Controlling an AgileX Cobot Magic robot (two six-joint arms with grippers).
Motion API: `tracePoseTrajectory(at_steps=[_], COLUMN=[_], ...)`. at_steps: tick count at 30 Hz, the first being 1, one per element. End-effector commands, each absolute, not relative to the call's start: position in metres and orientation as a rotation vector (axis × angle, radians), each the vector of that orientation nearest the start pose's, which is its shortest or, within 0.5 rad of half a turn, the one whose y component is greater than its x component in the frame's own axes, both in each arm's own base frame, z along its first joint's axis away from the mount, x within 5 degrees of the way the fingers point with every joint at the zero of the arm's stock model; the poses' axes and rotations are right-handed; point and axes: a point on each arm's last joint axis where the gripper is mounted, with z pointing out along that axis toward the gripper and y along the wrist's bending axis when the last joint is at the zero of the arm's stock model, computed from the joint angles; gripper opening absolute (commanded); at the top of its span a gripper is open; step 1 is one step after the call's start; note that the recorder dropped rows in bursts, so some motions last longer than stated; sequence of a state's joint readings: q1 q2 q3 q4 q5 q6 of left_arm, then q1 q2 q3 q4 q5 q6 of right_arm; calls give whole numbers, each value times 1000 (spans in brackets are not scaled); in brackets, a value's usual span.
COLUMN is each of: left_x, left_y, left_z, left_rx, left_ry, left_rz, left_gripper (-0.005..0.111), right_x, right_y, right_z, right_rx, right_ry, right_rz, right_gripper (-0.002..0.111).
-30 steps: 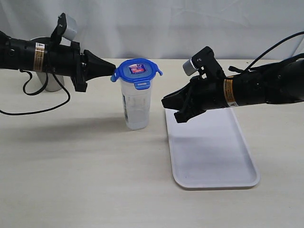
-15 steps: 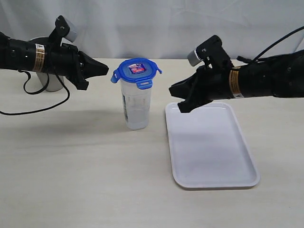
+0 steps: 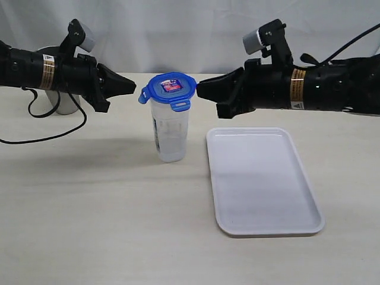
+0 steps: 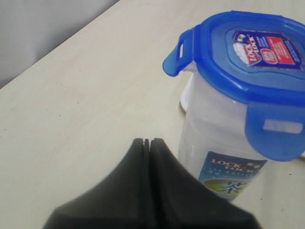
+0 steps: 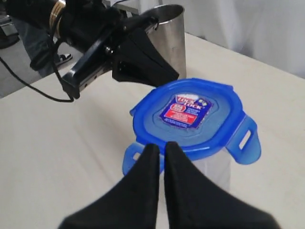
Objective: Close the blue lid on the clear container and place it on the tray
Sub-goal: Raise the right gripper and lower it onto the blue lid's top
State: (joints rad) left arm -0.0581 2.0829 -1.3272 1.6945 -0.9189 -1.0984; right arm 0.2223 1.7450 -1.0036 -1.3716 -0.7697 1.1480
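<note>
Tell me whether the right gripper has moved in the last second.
Yes. The right gripper has risen from beside the tray's far left corner and shifted left, now level with the blue lid.

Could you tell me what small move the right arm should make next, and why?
Probably keep raising the shut right gripper, up and left over the blue lid: the lid sits on the clear container, but its flaps stick outward, apparently unlatched, and the tip is beside it.
</note>
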Motion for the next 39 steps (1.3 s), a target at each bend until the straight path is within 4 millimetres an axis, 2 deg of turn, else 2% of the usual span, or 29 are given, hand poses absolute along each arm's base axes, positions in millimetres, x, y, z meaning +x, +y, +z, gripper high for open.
tracePoseTrajectory(at_steps=[1,2,5,7,12,14,17,19,20,21,22,23,24,26,27,28,31,33,36,39], left_x=[415,415,415,415,415,416,415,416,416,416,416,416,416,416,416,416,416,416,415,415], left_y=[-97,-97,-97,-97,-97,-97,-98,-98,-98,-98,-98,-98,-98,-98,-98,-98,-98,-98,-98,-98], left_z=[171,171,171,171,171,171,172,173,173,173,173,173,173,173,173,173,173,173,173,173], left_rx=[1100,1100,1092,1092,1092,1090,1088,1077,1079,1081,1078,1078,1078,1081,1083,1083,1083,1084,1085,1087], left_ry=[1809,1809,1808,1808,1808,1808,1804,1803,1801,1797,1797,1797,1797,1797,1798,1798,1798,1796,1794,1790], left_rz=[-745,-745,-747,-747,-747,-747,-755,-758,-757,-754,-755,-755,-755,-754,-754,-754,-754,-756,-760,-767], left_gripper=[0,0,0,0,0,0,0,0,0,0,0,0,0,0,0,0,0,0,0,0], right_x=[345,350,363,370,367,372,377,374,374,376,379,382,384,386,385,381,372,365,362,368], right_y=[146,149,159,164,174,168,148,137,132,129,123,119,118,116,116,124,146,168,195,209], right_z=[253,260,277,288,291,293,302,308,309,311,313,316,321,331,335,339,346,344,332,317], right_rx=[-821,-821,-814,-667,-627,-618,-406,-328,-313,-351,-320,-378,-359,-428,-475,-561,-693,-760,-813,-812], right_ry=[1794,1813,1876,1889,1892,1846,1793,1798,1868,1942,2067,2136,2216,2316,2330,2329,2270,2247,2249,2297], right_rz=[779,742,489,424,414,160,-317,-524,-556,-566,-477,-433,-302,-42,65,232,458,498,444,360], right_gripper=[4,4,4,4,4,4,4,4,4,4,4,4,4,4,4,4,4,4,4,4])
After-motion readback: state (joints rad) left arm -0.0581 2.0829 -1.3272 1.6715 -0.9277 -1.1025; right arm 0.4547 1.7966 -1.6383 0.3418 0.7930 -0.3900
